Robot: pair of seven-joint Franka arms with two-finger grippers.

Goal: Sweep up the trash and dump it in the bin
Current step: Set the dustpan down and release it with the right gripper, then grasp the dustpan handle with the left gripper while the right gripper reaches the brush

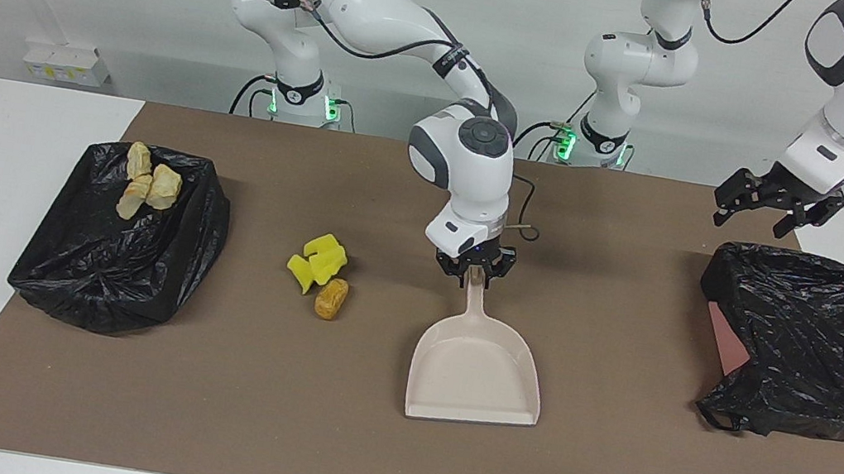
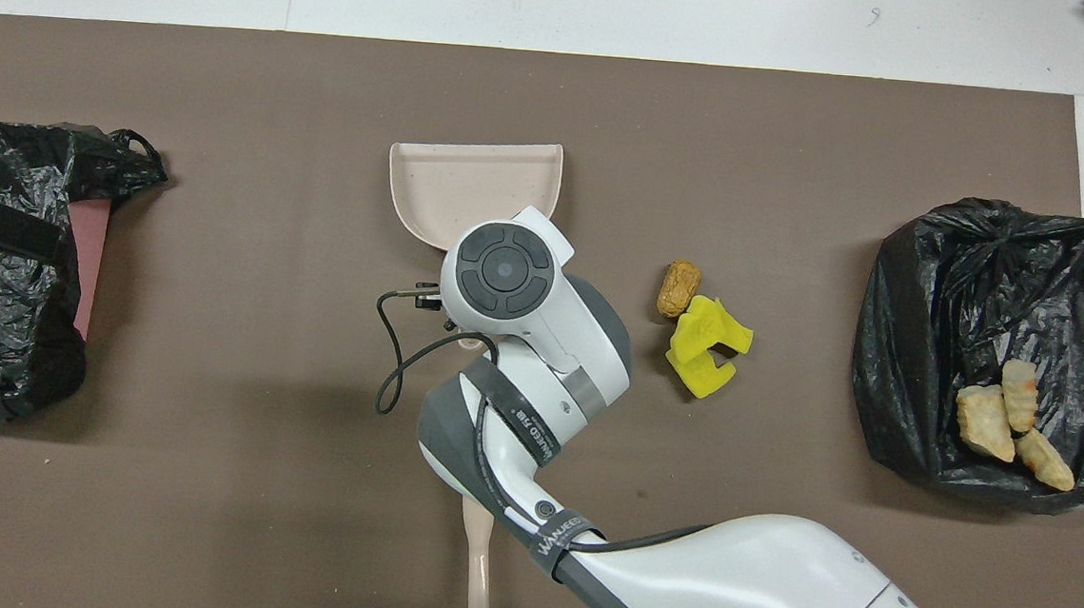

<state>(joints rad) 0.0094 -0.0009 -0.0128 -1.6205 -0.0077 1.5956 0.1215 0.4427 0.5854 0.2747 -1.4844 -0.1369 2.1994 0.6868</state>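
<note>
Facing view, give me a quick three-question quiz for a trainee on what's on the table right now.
1. True or false: the dustpan already has trash in it.
2. Which hand is at the dustpan's handle? A) left hand B) right hand C) neither
3. Fill in: ___ tan chunks lie in the black bin at the right arm's end of the table.

Key: 1. False, the pan is bare. 2. B. 3. Three.
</note>
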